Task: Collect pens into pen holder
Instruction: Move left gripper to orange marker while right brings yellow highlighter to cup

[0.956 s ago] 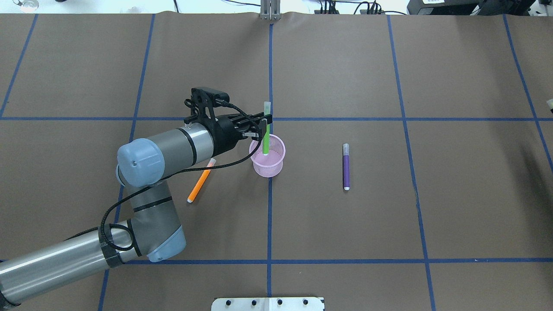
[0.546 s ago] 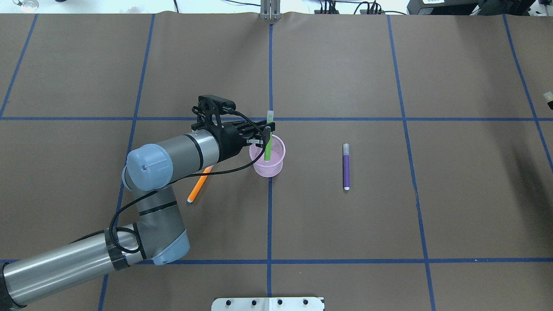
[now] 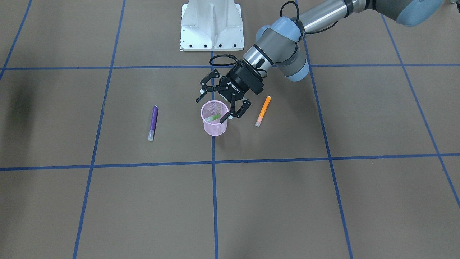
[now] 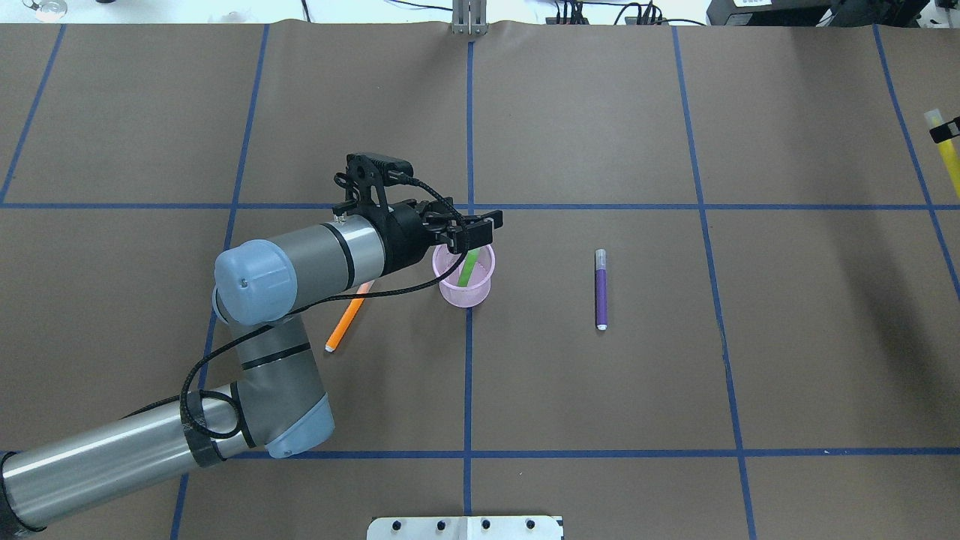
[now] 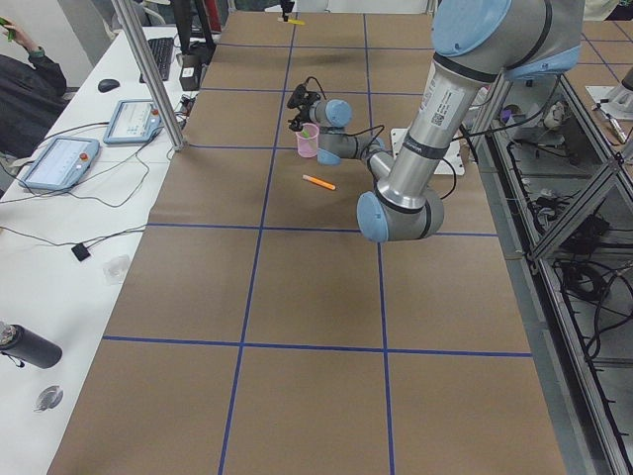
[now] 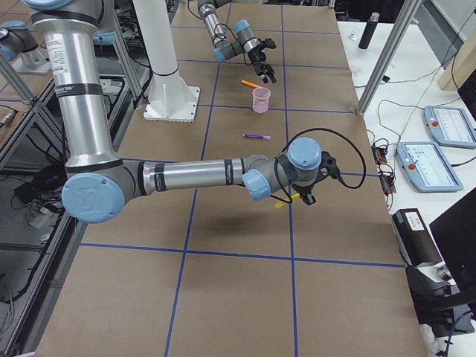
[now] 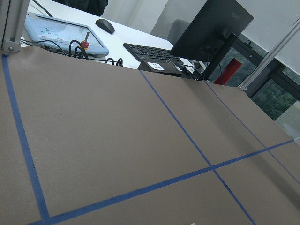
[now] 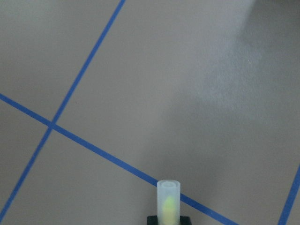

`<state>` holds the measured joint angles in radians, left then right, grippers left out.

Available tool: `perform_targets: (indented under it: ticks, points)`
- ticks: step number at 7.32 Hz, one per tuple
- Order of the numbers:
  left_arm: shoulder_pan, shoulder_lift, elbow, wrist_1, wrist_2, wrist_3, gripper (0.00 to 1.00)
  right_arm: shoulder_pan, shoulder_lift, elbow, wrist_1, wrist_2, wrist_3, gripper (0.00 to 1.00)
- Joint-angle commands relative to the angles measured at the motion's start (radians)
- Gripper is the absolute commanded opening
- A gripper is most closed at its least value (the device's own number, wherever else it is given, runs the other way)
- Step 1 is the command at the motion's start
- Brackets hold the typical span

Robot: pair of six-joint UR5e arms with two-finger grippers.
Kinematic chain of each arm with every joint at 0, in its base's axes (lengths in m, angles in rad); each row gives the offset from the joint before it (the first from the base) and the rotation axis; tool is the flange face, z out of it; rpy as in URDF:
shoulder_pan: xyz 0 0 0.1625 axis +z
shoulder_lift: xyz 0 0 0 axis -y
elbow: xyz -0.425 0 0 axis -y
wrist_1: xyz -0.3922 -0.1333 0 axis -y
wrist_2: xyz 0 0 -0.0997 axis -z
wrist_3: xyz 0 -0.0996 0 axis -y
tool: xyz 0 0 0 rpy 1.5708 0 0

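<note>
I see the orange pen (image 4: 343, 324) flat on the table (image 4: 675, 390) just beside the cup (image 4: 465, 294), its top end hidden under my left arm (image 4: 300, 255). The purple pen (image 4: 601, 289) lies well apart on the other side. Half a second ago the left gripper (image 4: 475, 229) pinched the green pen (image 4: 469, 268) upright. Now its jaws are spread wide over the rim, holding nothing, and the pen leans inside the cup. The right gripper (image 4: 941, 133) clamps a yellow pen (image 4: 951, 161).

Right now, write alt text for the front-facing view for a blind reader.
The left gripper hangs open over the pink pen holder, with the green pen leaning inside it. The purple pen and the orange pen lie on the brown table, one on each side.
</note>
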<state>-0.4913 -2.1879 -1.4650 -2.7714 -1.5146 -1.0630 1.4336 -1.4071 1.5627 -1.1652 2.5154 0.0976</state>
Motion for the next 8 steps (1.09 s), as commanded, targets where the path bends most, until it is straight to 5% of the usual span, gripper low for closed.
perform_targets:
  ticks: [1, 3, 4, 8]
  points:
    - [-0.154, 0.007, -0.014, 0.201, -0.3, -0.051, 0.99, -0.03, 0.106, 0.089, 0.002, 0.055, 0.214, 0.0]
    - [-0.335, 0.043, -0.066, 0.403, -0.624, -0.046, 0.99, -0.12, 0.17, 0.186, 0.013, 0.031, 0.382, 0.0]
    - [-0.378, 0.084, -0.102, 0.432, -0.681, -0.035, 0.98, -0.174, 0.174, 0.188, 0.13, -0.021, 0.39, 0.0]
    - [-0.291, 0.125, -0.12, 0.52, -0.681, 0.043, 0.96, -0.515, 0.169, 0.191, 0.549, -0.516, 0.84, 0.0]
